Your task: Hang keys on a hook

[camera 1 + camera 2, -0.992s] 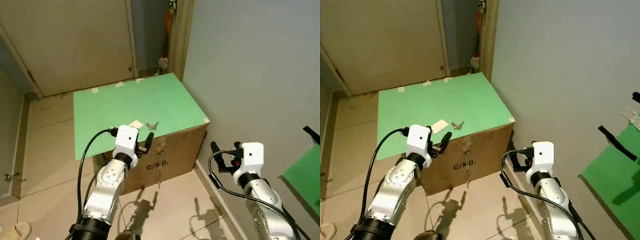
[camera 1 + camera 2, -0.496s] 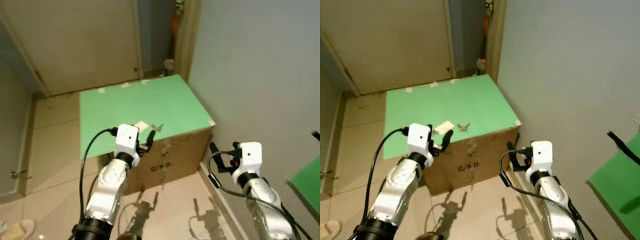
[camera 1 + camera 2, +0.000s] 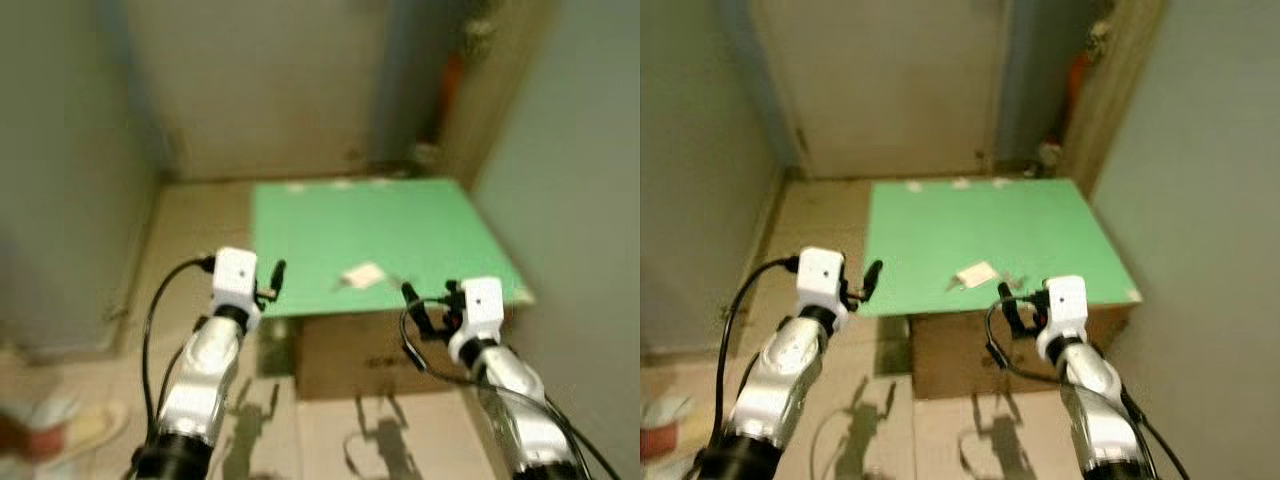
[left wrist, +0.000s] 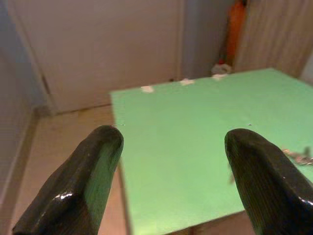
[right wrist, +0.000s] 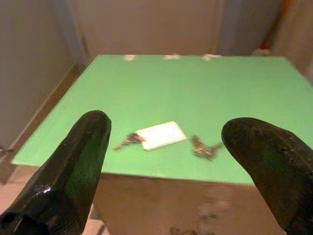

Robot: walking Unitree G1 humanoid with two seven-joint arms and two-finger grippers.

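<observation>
A small bunch of keys lies on the green top of a cardboard box, near its front edge. Beside it lies a white tag with another key at its end. My right gripper is open, held just in front of the box's front edge and pointing at the keys and tag. My left gripper is open too, off the box's front left corner, with nothing between its fingers. Both eye views are blurred.
The box's brown side stands on a tiled floor. A closed door is behind it, with an orange object in the back right corner. A grey wall runs along the right. Footwear lies at lower left.
The whole picture has swung and blurred, so the camera has turned; the box now sits in the middle. Both arms stay raised and open, the right one now facing the keys.
</observation>
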